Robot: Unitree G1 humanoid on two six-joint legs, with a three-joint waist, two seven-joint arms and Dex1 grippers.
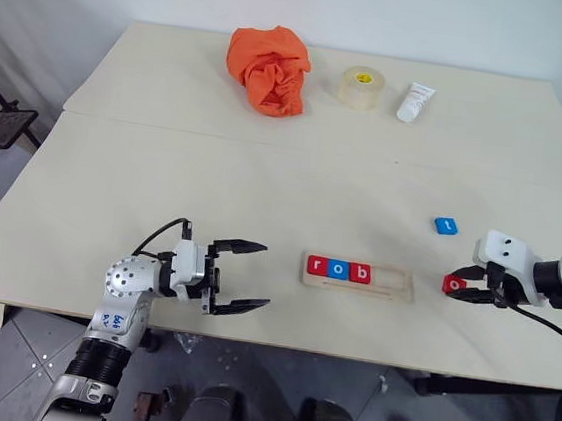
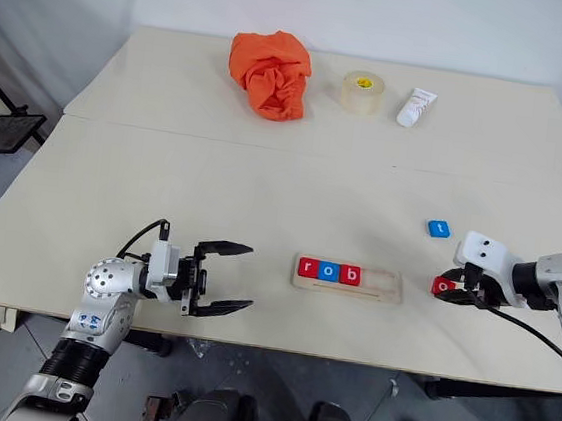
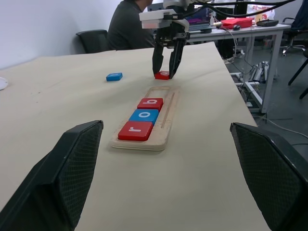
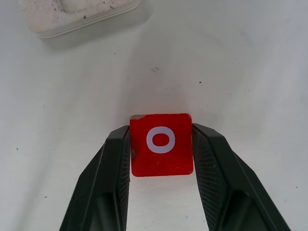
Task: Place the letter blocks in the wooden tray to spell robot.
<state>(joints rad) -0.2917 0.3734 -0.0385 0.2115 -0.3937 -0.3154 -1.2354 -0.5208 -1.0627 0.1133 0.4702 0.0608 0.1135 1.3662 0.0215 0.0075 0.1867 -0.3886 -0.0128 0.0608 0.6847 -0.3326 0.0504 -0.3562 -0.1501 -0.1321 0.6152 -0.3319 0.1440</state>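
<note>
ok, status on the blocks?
Left pincer open, idle. Right pincer shut on red o block. Wooden tray holds r, o, b. Blue t block loose. Path clear.

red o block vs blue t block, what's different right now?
The red o block sits between the right claw fingers; the blue t block lies free, farther up the table. The o is red, the t blue. The o lies nearer the wooden tray. Both are outside it, flat, with white letters.

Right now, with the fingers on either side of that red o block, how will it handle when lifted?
The red o block looks rigid and flat-sided, so the right gripper should pinch it squarely. It seems small and light. Its smooth faces might slip.
</note>
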